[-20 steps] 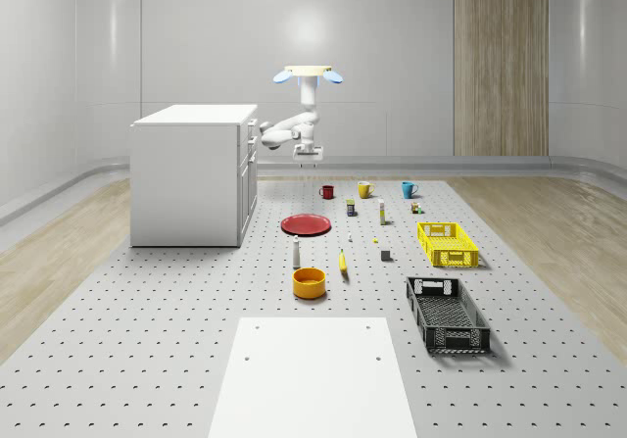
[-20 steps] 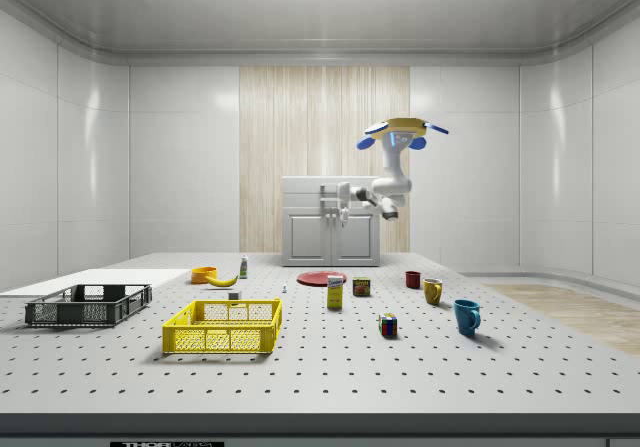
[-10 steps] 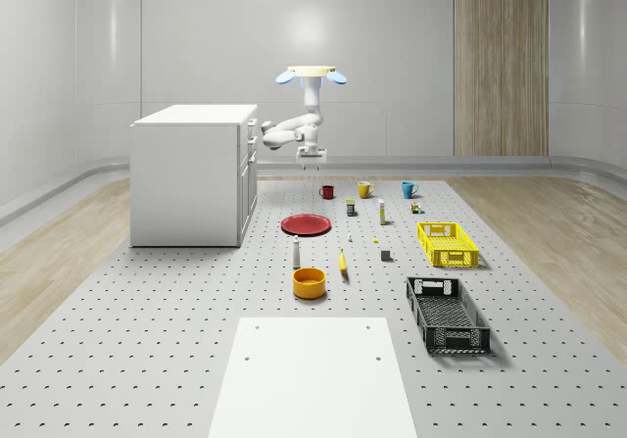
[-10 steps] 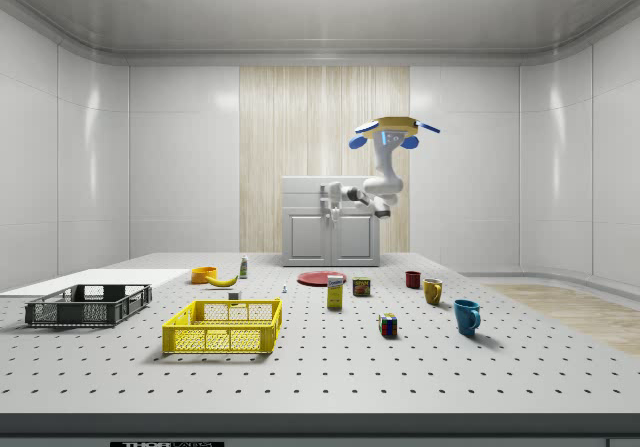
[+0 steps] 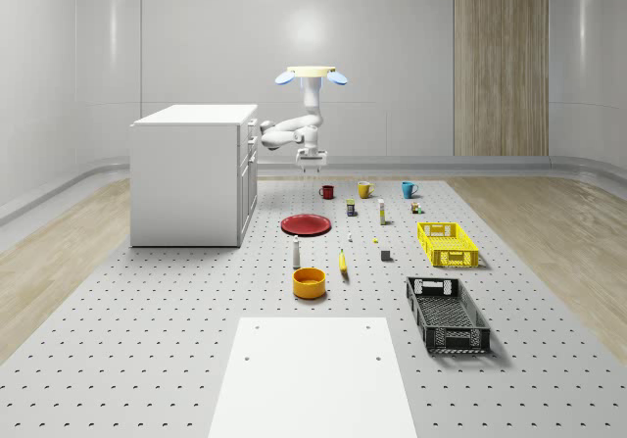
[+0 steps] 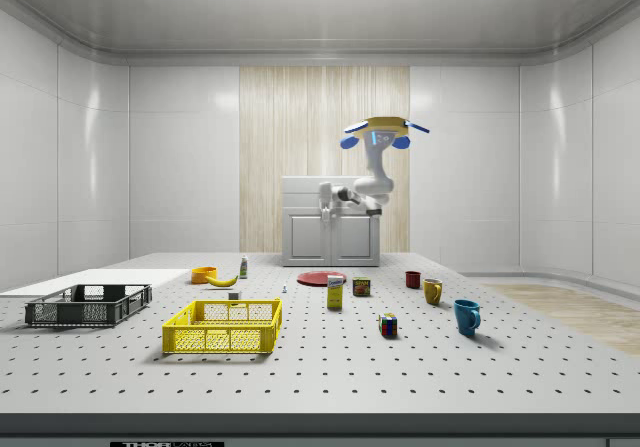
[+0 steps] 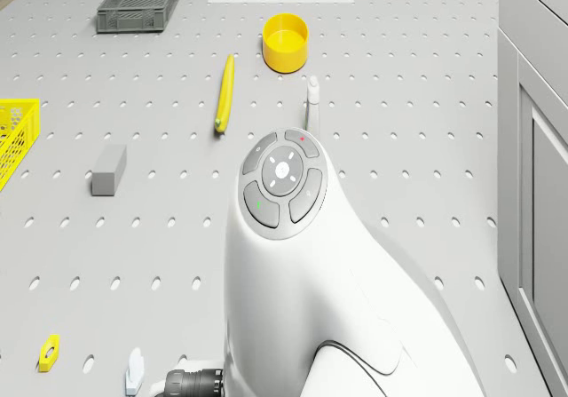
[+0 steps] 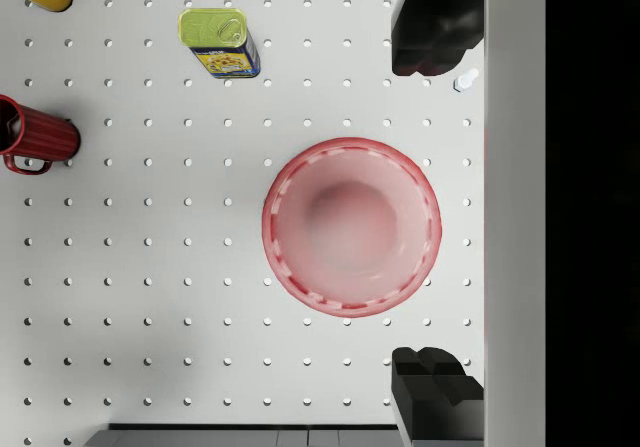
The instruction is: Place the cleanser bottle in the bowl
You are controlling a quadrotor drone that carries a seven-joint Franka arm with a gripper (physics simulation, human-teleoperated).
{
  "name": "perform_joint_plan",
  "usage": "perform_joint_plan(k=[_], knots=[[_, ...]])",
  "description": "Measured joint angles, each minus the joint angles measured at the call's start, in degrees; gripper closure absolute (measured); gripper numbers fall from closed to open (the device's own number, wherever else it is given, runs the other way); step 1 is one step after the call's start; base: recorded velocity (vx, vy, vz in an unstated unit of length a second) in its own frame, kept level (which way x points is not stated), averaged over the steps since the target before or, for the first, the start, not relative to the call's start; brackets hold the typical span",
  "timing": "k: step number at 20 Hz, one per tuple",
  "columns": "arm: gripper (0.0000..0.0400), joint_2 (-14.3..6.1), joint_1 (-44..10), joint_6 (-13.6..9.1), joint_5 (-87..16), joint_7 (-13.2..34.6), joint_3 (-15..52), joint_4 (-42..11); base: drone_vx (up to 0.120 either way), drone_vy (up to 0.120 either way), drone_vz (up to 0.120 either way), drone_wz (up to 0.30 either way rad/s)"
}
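The cleanser bottle (image 5: 296,253) (image 6: 243,266) (image 7: 311,99) is small and white and stands upright on the perforated table. A short way nearer the camera in the whole-scene view sits the yellow-orange bowl (image 5: 309,281) (image 6: 204,274) (image 7: 285,42), apart from the bottle. The drone (image 5: 311,73) (image 6: 379,128) hovers high over the table's far part, beside the cabinet. Its arm bends down to my gripper (image 5: 310,167) (image 6: 325,212) (image 8: 437,207), which points straight down, open and holding nothing. It hangs above the red plate (image 8: 350,227), well beyond the bottle and bowl.
A white cabinet (image 5: 191,173) stands at the whole-scene view's left. A banana (image 5: 343,261), a yellow crate (image 5: 447,243), a black crate (image 5: 447,313), three mugs and several small items lie about. A white slab (image 5: 312,374) covers the near table.
The drone with its arm and gripper has drifted towards the side view's left, closer to the cabinet. Bottle and bowl have stayed put.
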Motion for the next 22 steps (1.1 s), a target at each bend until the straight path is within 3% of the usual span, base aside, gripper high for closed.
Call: perform_joint_plan(k=[7, 12, 22], knots=[[0.0, -1.49, -0.41, 1.39, 0.7, 0.37, 0.34, 0.09, 0.12, 0.0, 0.0, 0.0], [0.0, -2.5, -0.67, 2.32, 1.16, 0.61, 0.57, 0.14, 0.12, 0.0, -0.056, 0.0], [0.0, -4.35, -1.14, 4.04, 1.99, 1.03, 0.95, 0.25, 0.12, 0.0, -0.112, 0.0]])
